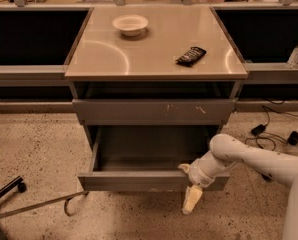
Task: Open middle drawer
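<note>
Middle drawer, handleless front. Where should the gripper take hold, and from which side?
On the middle drawer, take the front panel's top edge, from above and in front. The front is flat and handleless, but the drawer stands partly out, leaving that edge exposed with open box behind. The gripper sits at the front's right end; nearer centre would probably pull straighter.

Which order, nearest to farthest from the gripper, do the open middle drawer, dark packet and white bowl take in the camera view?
1. The middle drawer: pulled open, low down; the gripper hangs at its front's right end.
2. The dark packet: on the cabinet top, right side.
3. The white bowl: on the cabinet top, back left.
</note>
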Tool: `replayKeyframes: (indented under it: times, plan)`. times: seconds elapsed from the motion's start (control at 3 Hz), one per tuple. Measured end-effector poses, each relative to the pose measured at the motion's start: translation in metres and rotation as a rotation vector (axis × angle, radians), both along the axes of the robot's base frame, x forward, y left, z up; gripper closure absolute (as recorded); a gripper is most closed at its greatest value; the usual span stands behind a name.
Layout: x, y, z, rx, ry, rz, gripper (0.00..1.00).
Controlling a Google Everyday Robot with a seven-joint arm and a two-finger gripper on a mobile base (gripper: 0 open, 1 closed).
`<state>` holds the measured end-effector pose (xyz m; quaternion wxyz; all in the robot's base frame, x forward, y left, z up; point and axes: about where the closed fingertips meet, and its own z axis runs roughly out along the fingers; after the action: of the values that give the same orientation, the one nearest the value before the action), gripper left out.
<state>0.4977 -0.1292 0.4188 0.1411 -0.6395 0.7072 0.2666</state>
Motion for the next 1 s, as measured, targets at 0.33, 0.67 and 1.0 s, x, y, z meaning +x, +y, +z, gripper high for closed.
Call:
replayKeyframes:
  times: [0.33,0.67,1.0]
  plan:
    - [-0.011,0.004,-0.005,-0.008,0.023,0.013,0.00]
    - [-0.011,0.004,-0.003,-0.008,0.023,0.013,0.00]
    - [-0.034,0.006,0.002,0.007,0.052,0.010,0.00]
